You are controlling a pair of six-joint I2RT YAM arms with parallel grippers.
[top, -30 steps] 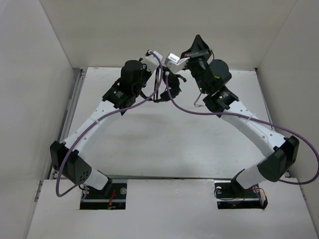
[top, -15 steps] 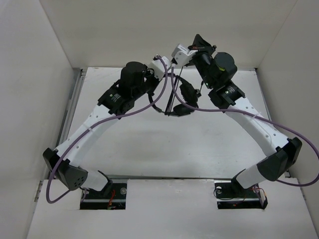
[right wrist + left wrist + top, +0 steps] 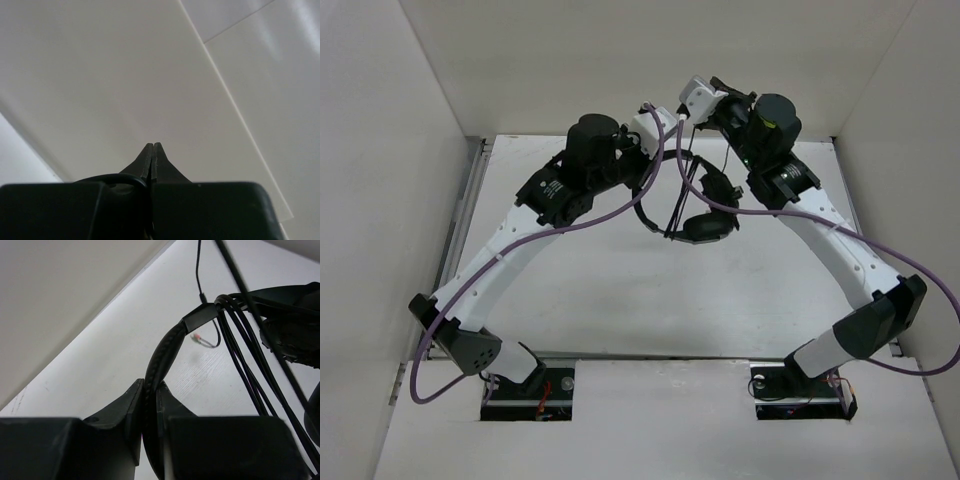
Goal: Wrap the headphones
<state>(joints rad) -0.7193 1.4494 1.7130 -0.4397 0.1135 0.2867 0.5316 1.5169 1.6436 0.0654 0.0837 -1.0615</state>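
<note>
While the headphones point(image 3: 707, 227) are hanging above the far half of the table point(image 3: 570, 290), the left gripper point(image 3: 149, 388) is clamping shut on their headband point(image 3: 164, 349). The right gripper point(image 3: 152, 152) is pinching closed on the thin cable point(image 3: 111, 176).

Both arms lean in from their near-edge bases toward the far middle, elbows flared out to the sides, kind of an arch shape. The left arm point(image 3: 510, 235) slants up and to the right. Its wrist sits a bit left of centre, and the left gripper point(image 3: 150, 390) is clamped hard on the headband of the headphones point(image 3: 162, 352), one finger each side. The right arm point(image 3: 830, 245) climbs higher, wrist cocked upward. The right gripper point(image 3: 152, 150) is the highest bit, just right of the left one, fingers pressed tip to tip with the thin cable nipped low between them.
</note>
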